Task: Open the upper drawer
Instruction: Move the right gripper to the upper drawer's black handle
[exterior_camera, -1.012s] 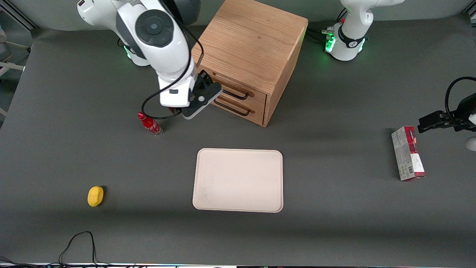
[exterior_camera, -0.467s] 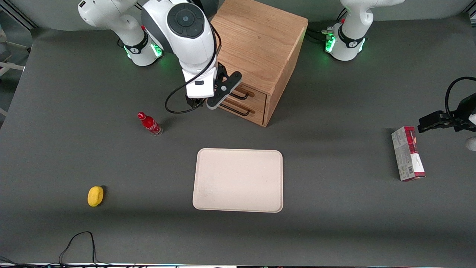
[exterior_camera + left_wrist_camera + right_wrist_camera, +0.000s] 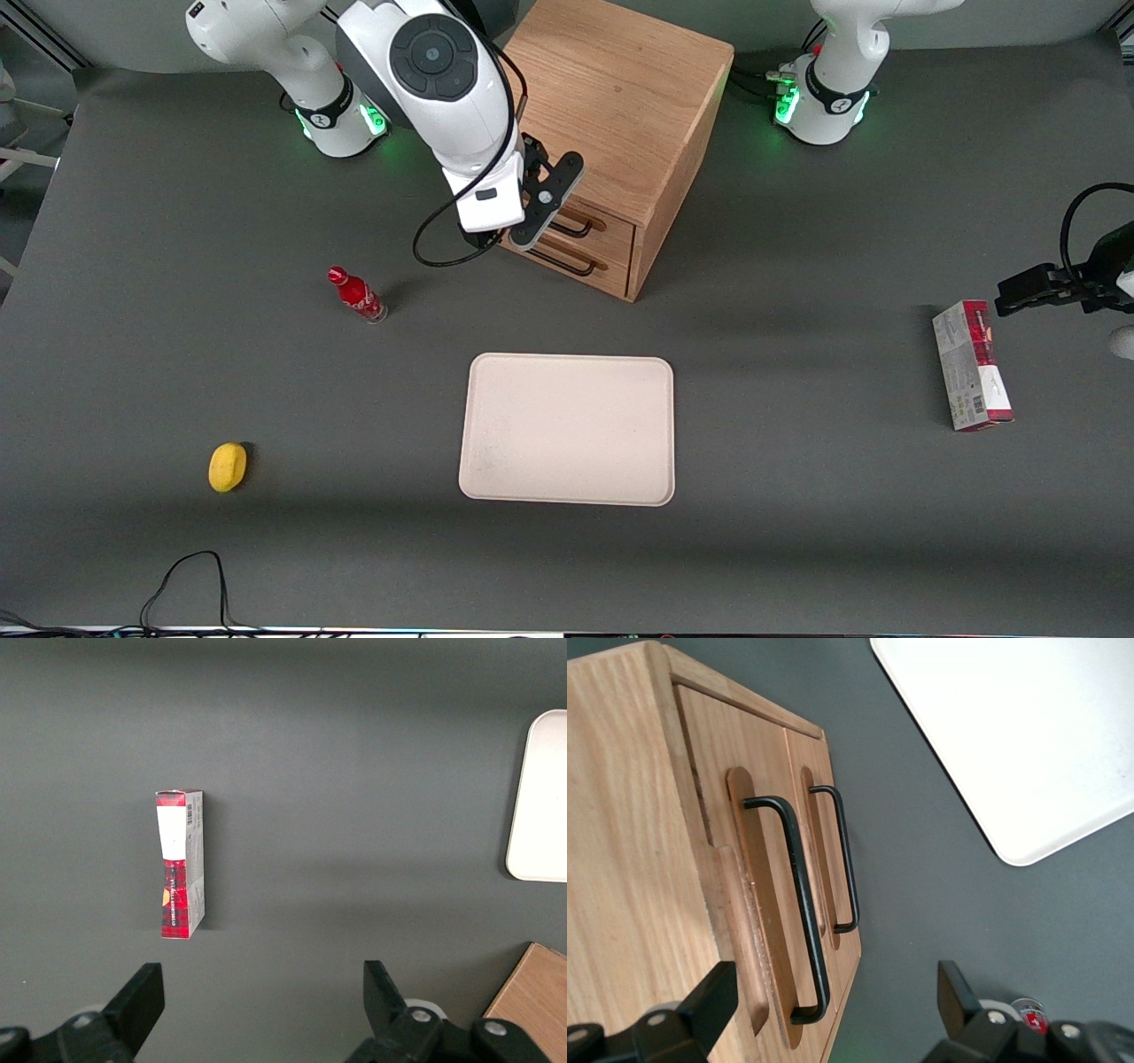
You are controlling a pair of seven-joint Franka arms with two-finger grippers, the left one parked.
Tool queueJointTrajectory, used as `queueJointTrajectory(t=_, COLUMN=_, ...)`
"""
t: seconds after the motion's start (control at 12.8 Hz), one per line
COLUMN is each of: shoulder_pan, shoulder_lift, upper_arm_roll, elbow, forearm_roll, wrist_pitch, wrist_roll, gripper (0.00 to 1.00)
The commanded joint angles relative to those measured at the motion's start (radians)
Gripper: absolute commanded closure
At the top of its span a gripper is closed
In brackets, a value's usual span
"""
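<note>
1. Front view: the gripper (image 3: 532, 232) is hovering in front of the wooden cabinet (image 3: 611, 106), higher than the upper drawer (image 3: 592, 223), which is sitting closed; red bottle (image 3: 357, 295) is standing and beige tray (image 3: 567, 430) is lying nearer the camera.
2. Right wrist view: the jaws are standing wide apart, grasping nothing, high above the thin black wire handle (image 3: 796, 904).
3. Left wrist view: a red carton (image 3: 180, 864) is lying flat.

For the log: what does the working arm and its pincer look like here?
The working arm has glossy white shells with a dark grey round joint cap, and a black cable loops from its wrist. Its pincer is black, open, with flat black fingers, high above the upper drawer. The bases glow green.
</note>
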Motion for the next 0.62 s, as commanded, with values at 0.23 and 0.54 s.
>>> queueJointTrajectory(t=0.23, shoulder_pan=0.001, shoulder_lift=-0.047, upper_arm_roll=-0.013, elbow=-0.102, forearm_roll=0.034, wrist_pitch=0.048, wrist_roll=-0.078, gripper=0.0)
queueJointTrajectory(t=0.54, shoulder_pan=0.006, shoulder_lift=-0.071, upper_arm_roll=-0.014, elbow=-0.204, forearm_roll=0.031, wrist_pitch=0.153, wrist_roll=-0.09, gripper=0.0)
